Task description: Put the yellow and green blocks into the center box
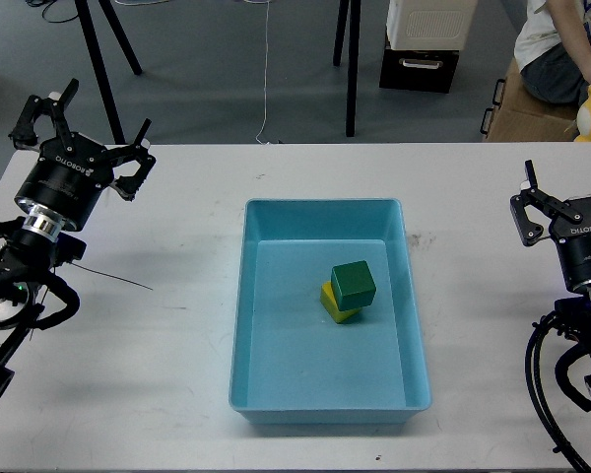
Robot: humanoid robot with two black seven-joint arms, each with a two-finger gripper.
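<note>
Left hand (89, 123) first: its two fingers stand spread wide apart, nothing between them, up near the far left corner of the table (128, 374). It points away from me and a little to the right. On my screen the arm behind it comes in from the left edge, with black cables looped beside it.

Moving right, the center box (266, 394) sits in the middle of the table, its long axis running from me toward the far edge, the near end slightly wider in this view. Both blocks lie inside it, right of the tray's middle and a little toward the far side. The green block (354, 284) rests tilted on top of the yellow block (335, 304), touching it; most of the yellow one is hidden, only its near left part showing. The green cube is turned so its edges run at a slant to the tray walls, and its top face leans.

Both blocks are well apart from either hand, roughly between them, and somewhat nearer the right one.

On the far right, the right hand (566, 202) hovers by the table's right edge. I see one dark finger on its left side; the other runs out of view, so I cannot tell how far it is spread. Nothing is seen in its grasp.
</note>
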